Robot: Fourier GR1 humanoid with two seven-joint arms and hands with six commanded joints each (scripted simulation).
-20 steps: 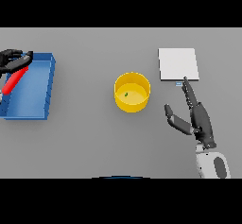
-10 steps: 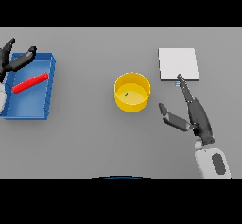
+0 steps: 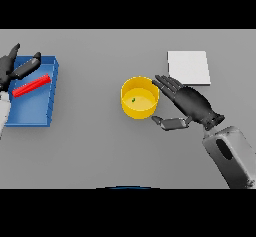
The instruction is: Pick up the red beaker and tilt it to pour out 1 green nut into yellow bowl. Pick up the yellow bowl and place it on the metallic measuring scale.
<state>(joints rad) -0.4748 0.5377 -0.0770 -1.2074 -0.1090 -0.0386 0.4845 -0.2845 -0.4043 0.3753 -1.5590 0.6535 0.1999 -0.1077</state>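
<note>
The yellow bowl (image 3: 140,97) stands upright at the table's middle with a green nut (image 3: 133,100) inside. My right hand (image 3: 187,103) is open just right of the bowl, fingers reaching to its rim and thumb below it, not closed round it. The red beaker (image 3: 32,86) lies on its side in the blue tray (image 3: 30,112) at the left. My left hand (image 3: 15,66) is open above the tray's far left corner, apart from the beaker. The metallic measuring scale (image 3: 188,67) is a flat light square behind my right hand.
The blue tray sits near the table's left edge. The scale lies far right of the bowl.
My left hand let go of the red beaker, which now lies in the tray, and stayed over the tray's left side. My right hand moved left and turned toward the bowl.
</note>
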